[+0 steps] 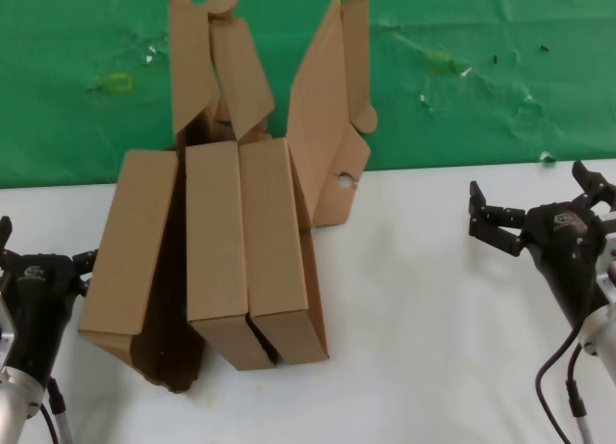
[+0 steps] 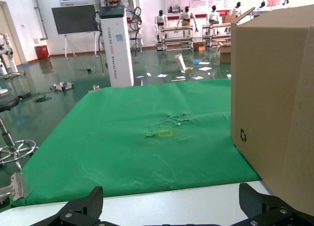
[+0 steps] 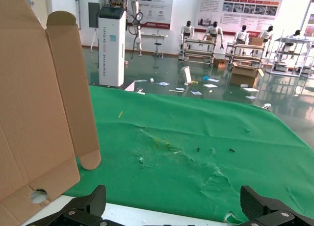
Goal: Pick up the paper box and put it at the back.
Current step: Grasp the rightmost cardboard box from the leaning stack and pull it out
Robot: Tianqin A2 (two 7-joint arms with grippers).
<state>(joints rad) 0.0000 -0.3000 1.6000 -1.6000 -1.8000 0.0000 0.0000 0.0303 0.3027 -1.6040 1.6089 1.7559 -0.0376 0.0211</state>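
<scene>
Three brown cardboard boxes crowd our white tabletop; the paper box stands rightmost, left of our wide-open right gripper. Left gripper, fingers spread, nearly touches the leftmost box.

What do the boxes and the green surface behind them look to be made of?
The three boxes: plain brown corrugated cardboard, matte; fluting lines show on an open flap and a recycling mark on one side. The green surface: apparently thin cloth, wrinkled and torn in spots.
</scene>
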